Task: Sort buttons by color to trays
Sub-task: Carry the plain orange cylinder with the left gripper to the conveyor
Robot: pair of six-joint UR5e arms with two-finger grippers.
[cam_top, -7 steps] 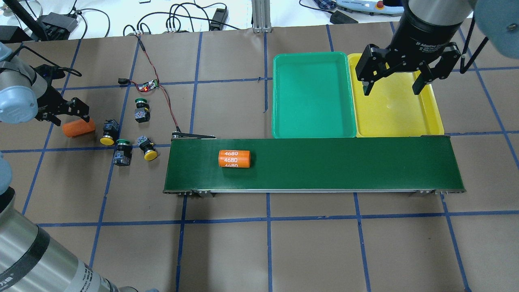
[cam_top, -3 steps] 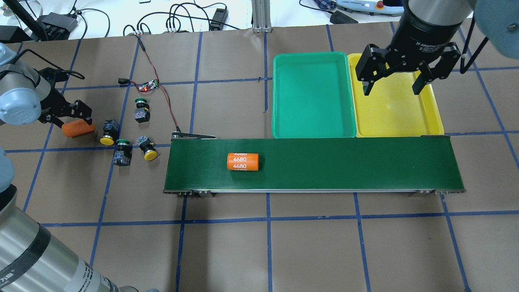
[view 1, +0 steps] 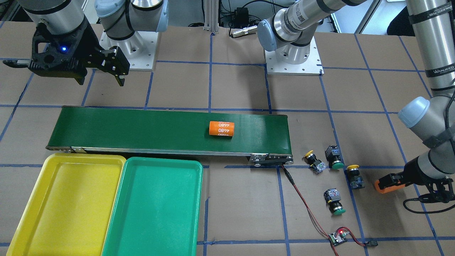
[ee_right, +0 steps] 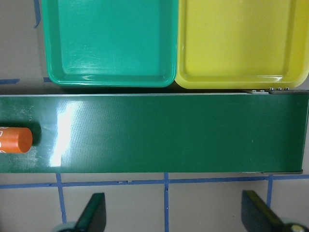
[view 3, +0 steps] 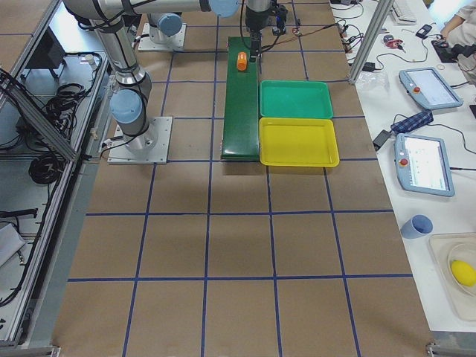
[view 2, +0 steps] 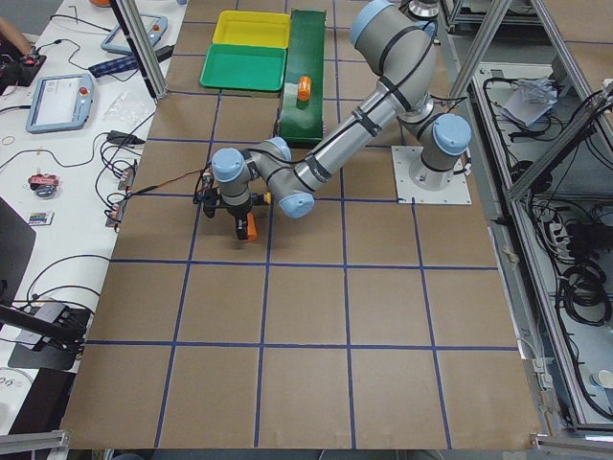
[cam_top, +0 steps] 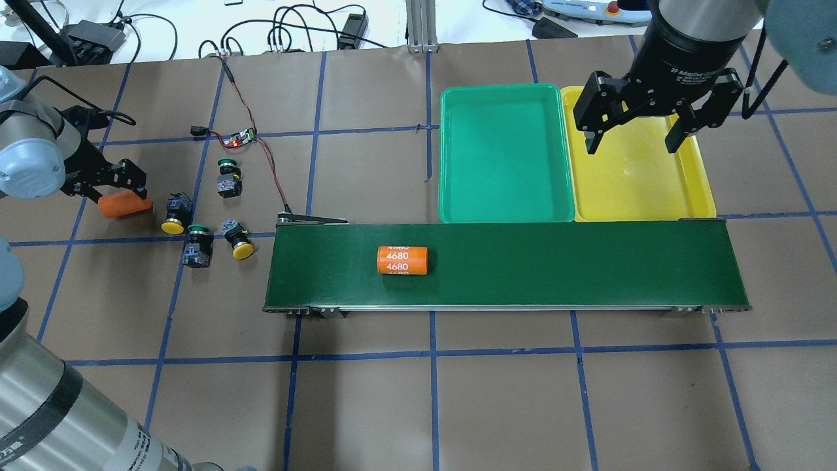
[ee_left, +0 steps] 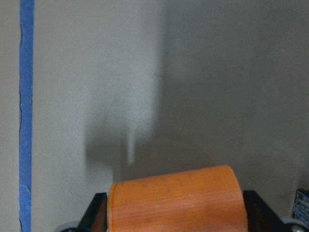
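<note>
Buttons (cam_top: pixel 175 212) lie on the desk (cam_top: pixel 458 392) just beside our left claw (cam_top: pixel 119 195), which grips an orange cylinder (view 1: pixel 385 186). Our right claw (cam_top: pixel 633 145) hangs spread wide, with both trays (cam_top: pixel 503 157) across the belt (cam_top: pixel 556 268) from it.

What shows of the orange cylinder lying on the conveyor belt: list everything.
The orange cylinder is short and stout, with a smooth, matte-looking orange skin and "4680" printed in white several times around its side. The end that the right wrist camera sees is flat, round and plain orange. It lies on its side on the dark-green conveyor belt, its axis along the belt, about midway across the width, in the belt's left half in the overhead view. Only the belt touches it.
</note>
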